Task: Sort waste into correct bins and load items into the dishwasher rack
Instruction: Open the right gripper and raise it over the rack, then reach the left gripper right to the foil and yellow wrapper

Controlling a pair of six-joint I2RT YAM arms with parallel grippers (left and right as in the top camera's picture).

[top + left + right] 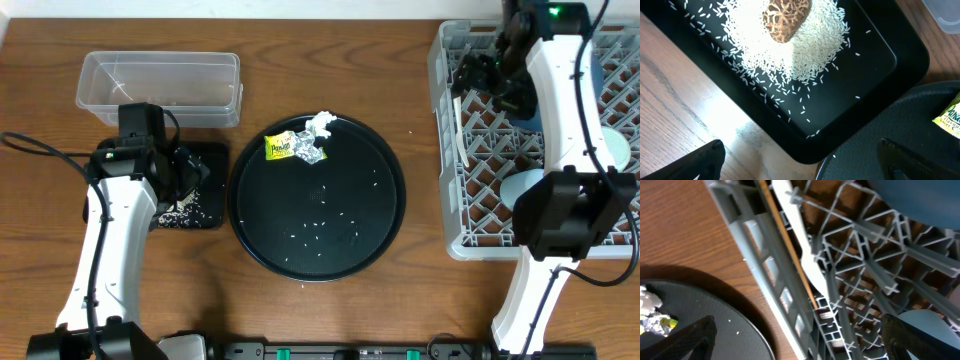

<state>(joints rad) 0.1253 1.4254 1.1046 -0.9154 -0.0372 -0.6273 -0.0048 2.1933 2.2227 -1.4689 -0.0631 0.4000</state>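
Overhead, the yellow wrapper (282, 147), its print unreadable, lies with tissue (320, 125) on the round black tray's (380, 230) upper-left rim. Bare wood separates this tray from the dishwasher rack (445, 100). In the left wrist view, white rice (805, 55) is heaped around a brown lump (785, 20) in the shallow black tray (875, 65), and the left gripper (800, 152) is spread and empty above its corner. In the right wrist view, the white spoon (802, 250) lies along the rack's wall, with the right gripper (800, 337) spread and empty.

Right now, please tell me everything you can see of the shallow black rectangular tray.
The shallow black tray is rectangular with rounded corners and a low raised rim; it looks like glossy plastic. It lies flat on the wooden table. Inside is a heap of white rice with a brown lump on it, and loose grains around. One corner nearly meets the round black tray; contact is unclear.
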